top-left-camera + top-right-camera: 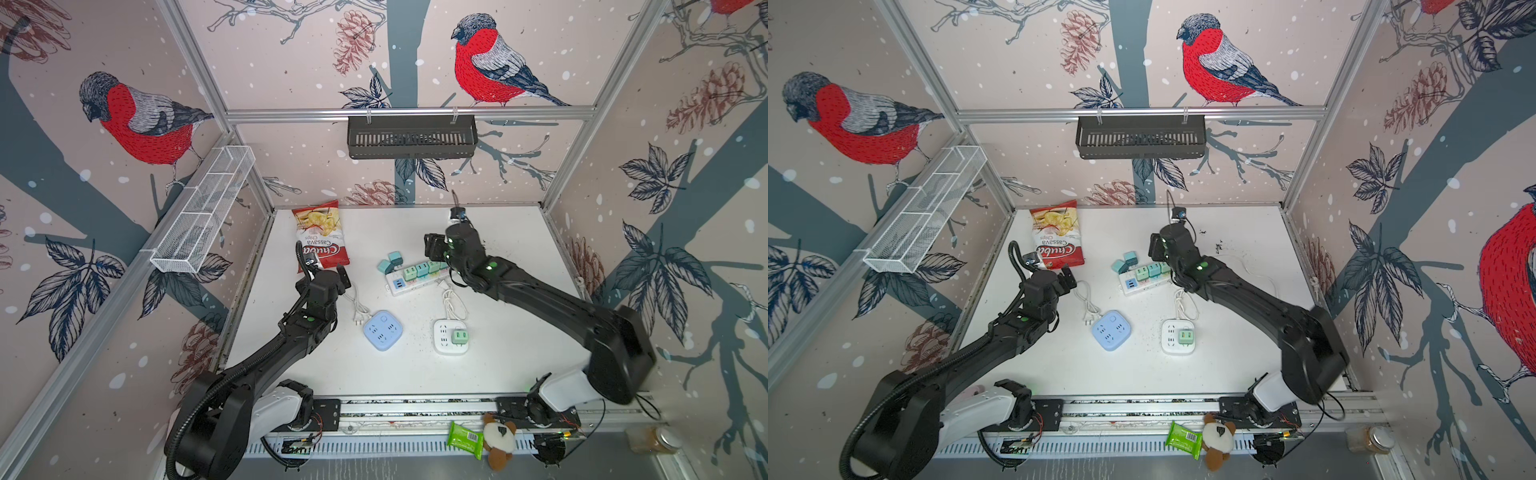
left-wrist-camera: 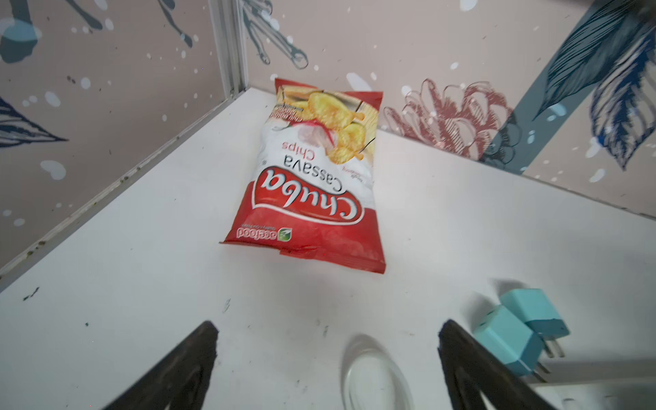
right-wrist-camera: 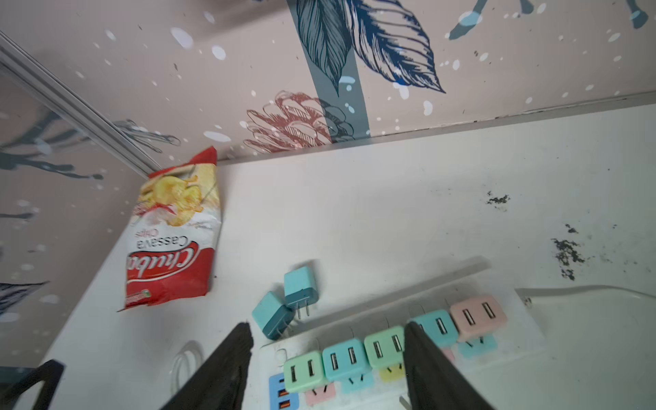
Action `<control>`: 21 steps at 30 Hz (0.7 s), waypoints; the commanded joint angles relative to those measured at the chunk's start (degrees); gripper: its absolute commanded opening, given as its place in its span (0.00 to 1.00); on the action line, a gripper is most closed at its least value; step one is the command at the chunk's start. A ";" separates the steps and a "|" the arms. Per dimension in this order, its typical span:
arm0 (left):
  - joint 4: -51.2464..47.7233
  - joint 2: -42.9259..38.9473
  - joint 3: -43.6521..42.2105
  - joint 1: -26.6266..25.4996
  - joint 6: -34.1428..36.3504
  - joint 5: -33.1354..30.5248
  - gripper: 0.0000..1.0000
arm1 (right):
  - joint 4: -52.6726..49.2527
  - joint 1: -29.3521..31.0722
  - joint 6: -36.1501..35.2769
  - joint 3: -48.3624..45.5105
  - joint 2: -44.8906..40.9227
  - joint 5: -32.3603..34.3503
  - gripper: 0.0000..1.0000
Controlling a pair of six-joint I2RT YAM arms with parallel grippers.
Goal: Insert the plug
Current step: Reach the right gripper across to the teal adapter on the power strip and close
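The left gripper [image 2: 328,328] holds its two dark fingers wide apart above the white table [image 2: 142,284]. Beyond them lies a red chips bag [image 2: 312,184]. Two teal plugs [image 2: 504,337] lie touching each other, just beside one finger, and a white cable loop [image 2: 372,372] lies between the fingers

The brand name "Chuba" is printed in white script on a red banner across the chips bag [image 1: 322,241] [image 1: 1057,239], which lies toward 11 o'clock on the surface [image 1: 498,365]. In both top views the lettering is seen upside down. Beside it, "Cassava Chips" is written on the bag's white field, "Cassava" in dark letters and "Chips" in red; this is most clearly read in the left wrist view [image 2: 312,184]. Near the bag's red seam, "acefood" is printed in white beside a small green emblem, and the fine line next to it is too small to be read. The same "Chuba" and "Cassava" are repeated in the right wrist view [image 3: 174,245].

A barcode on a white label is carried by the green packet [image 1: 465,439] [image 1: 1183,438] at 6 o'clock beyond the surface; its digits are illegible. No writing can be made out on the power strip [image 3: 521,326] or the loose teal plugs [image 3: 301,284].
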 commanded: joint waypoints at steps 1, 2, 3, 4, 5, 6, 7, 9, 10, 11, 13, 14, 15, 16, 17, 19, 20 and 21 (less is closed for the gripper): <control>4.27 0.28 -2.01 4.09 -3.46 5.93 0.97 | -13.65 0.31 -3.42 10.61 10.05 -1.23 0.62; 5.34 -0.28 -2.75 4.66 -3.10 7.22 0.97 | -15.86 0.31 -4.36 14.77 13.84 -1.59 0.60; 6.22 -0.77 -3.36 4.68 -2.96 7.45 0.97 | -17.61 0.31 -4.85 18.24 16.93 -1.72 0.60; 7.34 -1.22 -4.22 4.66 -3.13 7.18 0.97 | -19.46 0.31 -5.41 22.38 20.31 -1.72 0.60; 8.06 -1.48 -5.02 4.68 -3.66 6.78 0.97 | -21.44 0.29 -6.21 26.34 23.53 -2.02 0.60; 8.13 -1.71 -5.41 4.64 -4.16 6.75 0.97 | -22.76 0.31 -6.74 29.72 26.26 -2.39 0.60; 7.14 -2.12 -5.24 4.65 -4.44 7.28 0.97 | -24.71 0.30 -7.40 33.86 29.45 -2.88 0.60; 2.92 -2.97 -3.95 4.67 -5.35 7.90 0.97 | -28.32 0.31 -8.64 41.73 35.27 -3.82 0.59; 3.07 -3.37 -4.23 4.58 -5.42 7.82 0.97 | -30.30 0.31 -9.02 45.95 38.12 -4.09 0.59; 3.29 -3.84 -4.68 4.58 -5.55 7.90 0.97 | -32.00 0.31 -9.40 49.73 40.86 -4.26 0.58; 3.88 -4.40 -5.21 4.56 -5.52 8.09 0.97 | -34.21 0.22 -10.14 55.49 45.09 -4.70 0.57; 3.90 -4.61 -5.38 4.56 -5.51 8.11 0.97 | -35.08 0.09 -10.37 57.94 47.00 -4.86 0.57; 3.90 -4.74 -5.43 4.61 -5.55 8.11 0.97 | -35.26 0.02 -10.68 59.29 48.33 -5.04 0.57; 3.74 -4.75 -5.39 4.51 -5.53 8.02 0.97 | -34.87 -0.02 -11.13 59.91 49.21 -5.44 0.57; 3.80 -4.84 -5.47 4.55 -5.53 7.98 0.97 | -34.32 -0.08 -11.33 60.15 49.88 -5.67 0.57; 3.73 -4.94 -5.57 4.55 -5.51 8.24 0.97 | -33.79 -0.35 -11.52 60.16 50.51 -6.57 0.57; 3.85 -5.03 -5.56 4.59 -5.52 8.23 0.97 | -33.68 -0.55 -11.42 60.11 50.73 -6.97 0.58; 3.90 -5.04 -5.62 4.51 -5.55 8.33 0.97 | -33.49 -0.73 -11.33 59.94 50.79 -7.41 0.58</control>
